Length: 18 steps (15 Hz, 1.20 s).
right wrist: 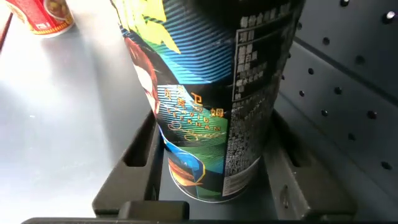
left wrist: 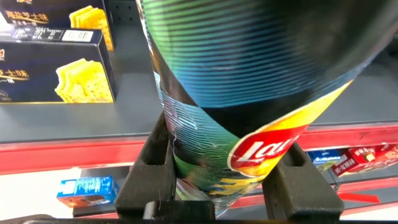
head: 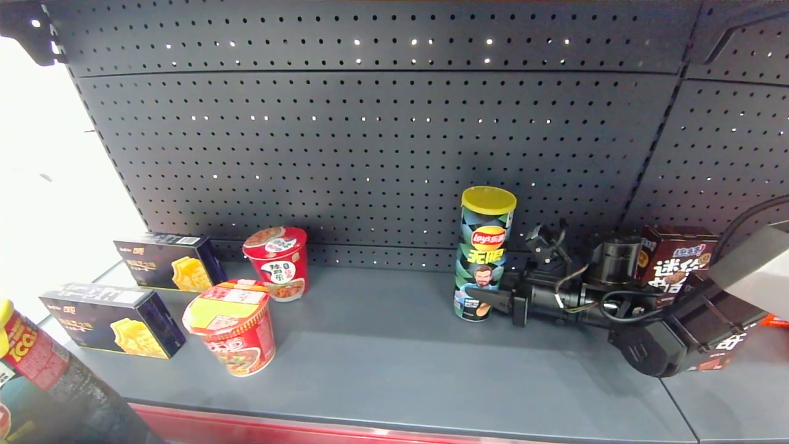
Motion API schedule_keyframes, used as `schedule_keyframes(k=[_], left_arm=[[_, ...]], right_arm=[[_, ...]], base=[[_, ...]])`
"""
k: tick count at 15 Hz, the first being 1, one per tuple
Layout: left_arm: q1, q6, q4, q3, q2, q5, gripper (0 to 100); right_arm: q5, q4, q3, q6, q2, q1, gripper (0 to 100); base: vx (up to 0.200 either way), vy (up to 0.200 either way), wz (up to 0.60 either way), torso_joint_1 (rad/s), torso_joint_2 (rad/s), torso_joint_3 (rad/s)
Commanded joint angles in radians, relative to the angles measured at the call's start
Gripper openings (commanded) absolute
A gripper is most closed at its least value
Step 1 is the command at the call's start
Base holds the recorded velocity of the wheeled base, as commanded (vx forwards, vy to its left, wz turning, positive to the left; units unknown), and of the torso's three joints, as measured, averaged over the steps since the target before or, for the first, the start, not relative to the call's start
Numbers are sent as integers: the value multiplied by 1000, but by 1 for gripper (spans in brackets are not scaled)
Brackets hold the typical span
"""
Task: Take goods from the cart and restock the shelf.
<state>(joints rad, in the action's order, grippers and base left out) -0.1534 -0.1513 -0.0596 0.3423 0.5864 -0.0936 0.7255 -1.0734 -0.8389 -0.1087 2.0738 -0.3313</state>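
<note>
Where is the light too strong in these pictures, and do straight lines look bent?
Head view: the left edge is washed out white, light pinpoints shine through the pegboard, and its seams bow. Left wrist view: the held chip can carries a pale sheen.

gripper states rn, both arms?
Left gripper: closed on the held can.
Right gripper: closed on the shelf can, which stands upright.

Chip can (left wrist: 249, 74) tight in the left hand (left wrist: 221, 180), two cracker boxes (left wrist: 53, 68) on the grey shelf (left wrist: 130, 106) behind
</note>
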Motion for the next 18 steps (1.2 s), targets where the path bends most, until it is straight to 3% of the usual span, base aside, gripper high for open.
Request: schedule_keyframes(k=[1,6,12,18], left_arm=[[0,-1,0,-6,-14,0,0],[0,-1,-2,-5,-19,-1,0],[0,-1,0,-9,-28,0,0],[0,-1,0,-13,-26,2,0]], right_arm=[[-8,-2,61,0,-93,-15,0],[-11,-10,279,0,-265,-45,0],[-32,-111,503,7,-360,-66,0],[-32,-181,564,11,-353,-117,0]], base=[[0,0,0,0,0,0],[0,0,0,0,0,0],[0,0,0,0,0,0],[0,0,0,0,0,0]])
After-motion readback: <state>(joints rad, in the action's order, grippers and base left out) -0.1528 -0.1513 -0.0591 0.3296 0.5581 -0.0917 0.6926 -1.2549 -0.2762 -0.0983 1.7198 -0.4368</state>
